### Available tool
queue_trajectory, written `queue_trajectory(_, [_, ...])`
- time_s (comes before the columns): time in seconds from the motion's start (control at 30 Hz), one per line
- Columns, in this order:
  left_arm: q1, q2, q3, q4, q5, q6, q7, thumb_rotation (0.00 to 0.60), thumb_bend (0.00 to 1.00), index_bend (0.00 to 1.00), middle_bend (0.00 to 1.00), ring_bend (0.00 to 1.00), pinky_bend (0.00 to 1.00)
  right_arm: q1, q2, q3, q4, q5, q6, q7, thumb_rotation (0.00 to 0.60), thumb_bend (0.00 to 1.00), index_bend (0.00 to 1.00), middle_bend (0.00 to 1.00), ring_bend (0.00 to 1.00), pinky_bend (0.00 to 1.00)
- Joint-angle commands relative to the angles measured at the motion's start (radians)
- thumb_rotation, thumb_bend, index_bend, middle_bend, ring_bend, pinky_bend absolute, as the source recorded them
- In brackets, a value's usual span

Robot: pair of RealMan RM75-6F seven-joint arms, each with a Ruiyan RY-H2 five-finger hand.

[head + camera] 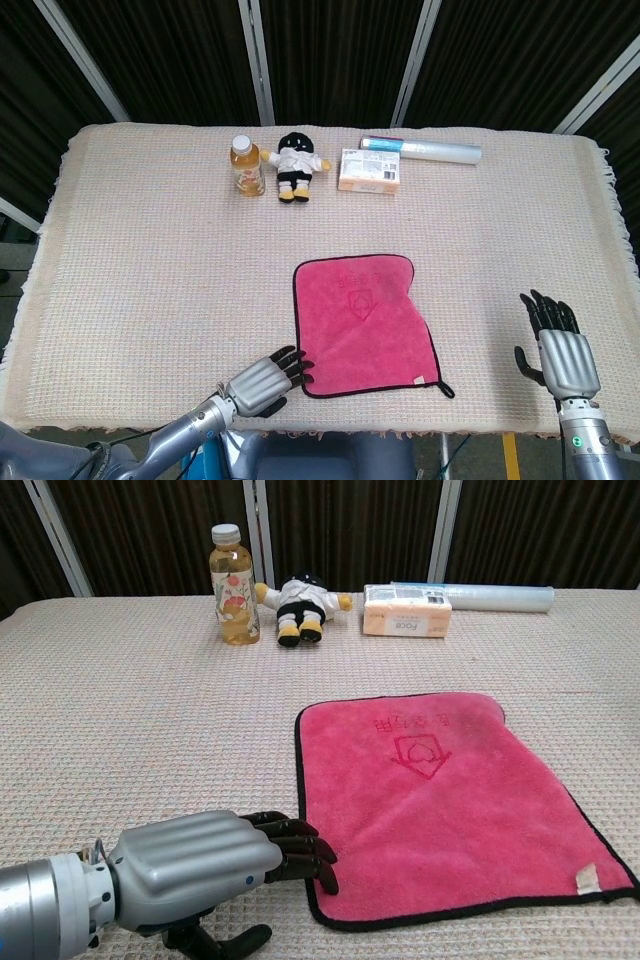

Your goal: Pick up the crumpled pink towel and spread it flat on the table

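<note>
We see the towel (364,322) flat on the surface (150,250); behind it stand bottle (244,165), doll (293,166), box (370,171) and roll (420,150).

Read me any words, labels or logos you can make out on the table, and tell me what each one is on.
Peach box: a short word on its front, too blurred to read.
Pink towel: embossed characters and an emblem, upside down here, not legible.
Bottle: pictured label, no readable text.
Clear roll: label too small.

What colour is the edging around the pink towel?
Black: a thin dark binding runs all round the pink towel, clearest in the chest view.
</note>
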Motion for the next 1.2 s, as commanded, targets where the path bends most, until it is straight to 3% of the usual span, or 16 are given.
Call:
queue_trajectory(0.03, [0.009, 0.015, 0.012, -0.006, 0.013, 0.008, -0.012, 0.600, 0.58, 0.19, 0.10, 0.00, 0.00, -0.001, -0.002, 0.000, 0.000, -0.001, 0.000, -0.001, 0.600, 0.44, 0.00, 0.00, 0.00, 0.00])
queue_trajectory(0.5, [0.031, 0.065, 0.050, -0.029, 0.066, 0.012, -0.046, 0.600, 0.58, 0.19, 0.10, 0.00, 0.00, -0.004, -0.009, 0.002, 0.002, -0.001, -0.001, -0.011, 0.600, 0.44, 0.00, 0.00, 0.00, 0.00])
queue_trajectory(0.67, [0.038, 0.071, 0.040, -0.030, 0.079, 0.027, -0.060, 0.600, 0.58, 0.17, 0.09, 0.00, 0.00, -0.005, -0.009, 0.003, 0.003, 0.000, -0.001, -0.011, 0.600, 0.44, 0.00, 0.00, 0.00, 0.00])
queue_trajectory(0.97, [0.055, 0.015, -0.072, 0.024, 0.177, 0.173, -0.185, 0.600, 0.56, 0.14, 0.06, 0.00, 0.00, -0.007, -0.012, 0.003, 0.004, -0.009, 0.002, -0.011, 0.600, 0.44, 0.00, 0.00, 0.00, 0.00])
queue_trajectory(1.2, [0.005, 0.002, -0.162, 0.102, 0.144, 0.138, -0.150, 0.600, 0.56, 0.14, 0.07, 0.00, 0.00, -0.007, -0.008, 0.008, 0.006, -0.005, 0.001, -0.005, 0.600, 0.44, 0.00, 0.00, 0.00, 0.00])
